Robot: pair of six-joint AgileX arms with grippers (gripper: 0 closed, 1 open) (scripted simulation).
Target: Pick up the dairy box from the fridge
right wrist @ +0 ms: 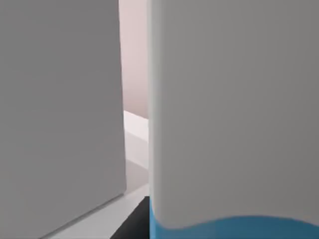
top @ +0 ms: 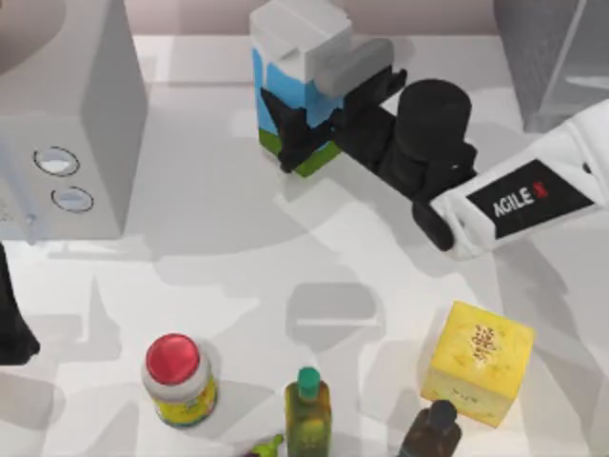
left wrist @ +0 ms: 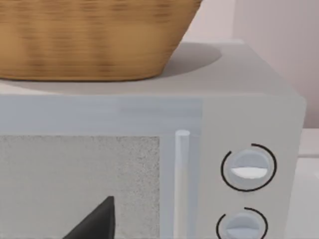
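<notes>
Where the upright dairy box (top: 290, 90) stands near the table's (top: 228, 257) far edge, the right gripper (top: 309, 129) is at the box, reaching in from the right.

The dark-grey speckled fridge (top: 552, 57) is cut off by the top view's upper right edge. The right arm's black gripper (top: 304, 129) covers part of the blue-and-white gable-top dairy box (top: 290, 71), its fingers' grip unclear. A dark brown bottle (top: 430, 433) and green-capped bottle (top: 308, 419) run off the bottom edge.
</notes>
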